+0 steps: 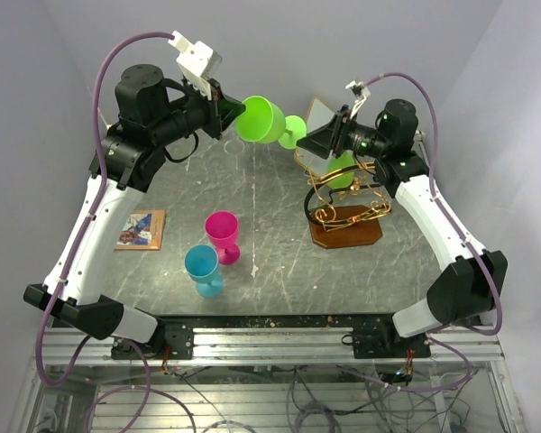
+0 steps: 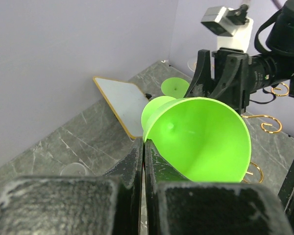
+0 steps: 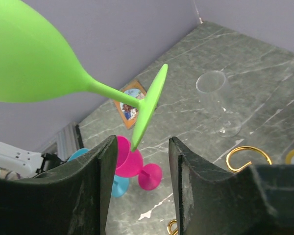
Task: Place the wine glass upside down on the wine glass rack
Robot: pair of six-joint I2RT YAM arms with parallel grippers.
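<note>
**Top external.** My left jaws are clamped on the bowl rim of the green wine glass [image 1: 266,120]. They carry it sideways in the air over the far surface [image 1: 279,225], with its foot toward my right jaws, which stand apart. Wine glass rack [image 1: 347,216]: gold scrollwork on a brown base, under my right arm, with a second green glass [image 1: 343,170] among its wires.

**Left wrist.** Jaws together on the thin rim.

**Right wrist.** Jaws parted. The foot's lower edge is between them, and I cannot tell whether it touches.
</note>
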